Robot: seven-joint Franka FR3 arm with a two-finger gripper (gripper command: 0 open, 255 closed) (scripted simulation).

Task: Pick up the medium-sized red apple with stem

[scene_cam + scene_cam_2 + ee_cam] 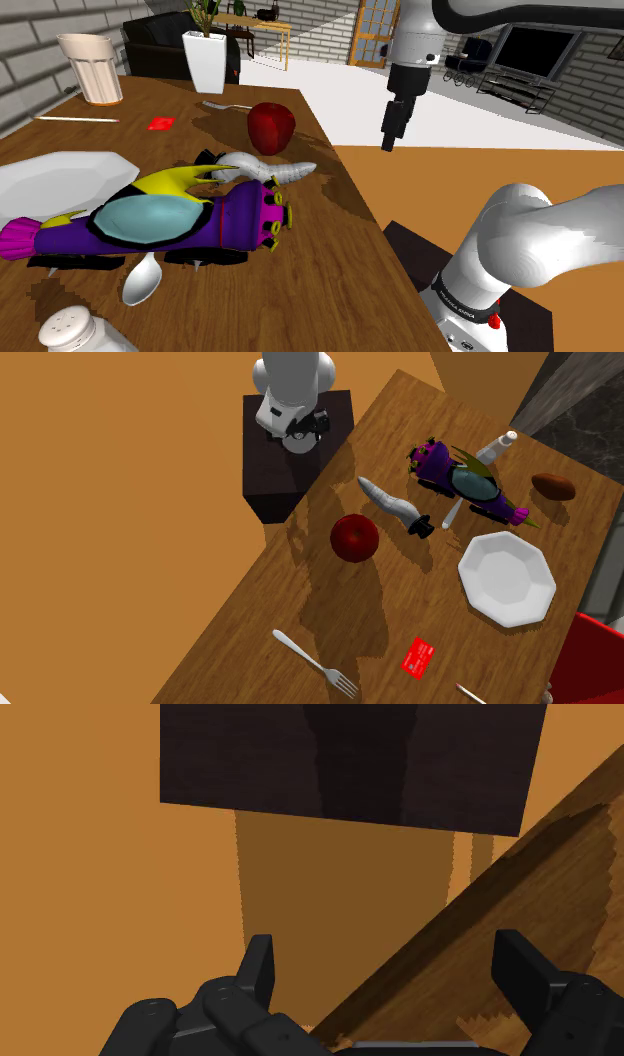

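the hand [390, 966] is wide open and holds nothing. it hangs over the edge of the bench [330, 260], with orange floor [100, 854] below. the dark red apple [271, 127] sits on the bench, well apart from the hand, near a silvery tool [388, 502], a purple toy [180, 220] and a fork [225, 104].

No word, number or brand can be read anywhere in the pictures. Whatever may be printed on the red card [420, 656], which lies flat on the bench [400, 422], cannot be made out. Faint pale marks are carried by the dark band [462, 300] around the arm's lowest joint, but no letters can be deciphered.
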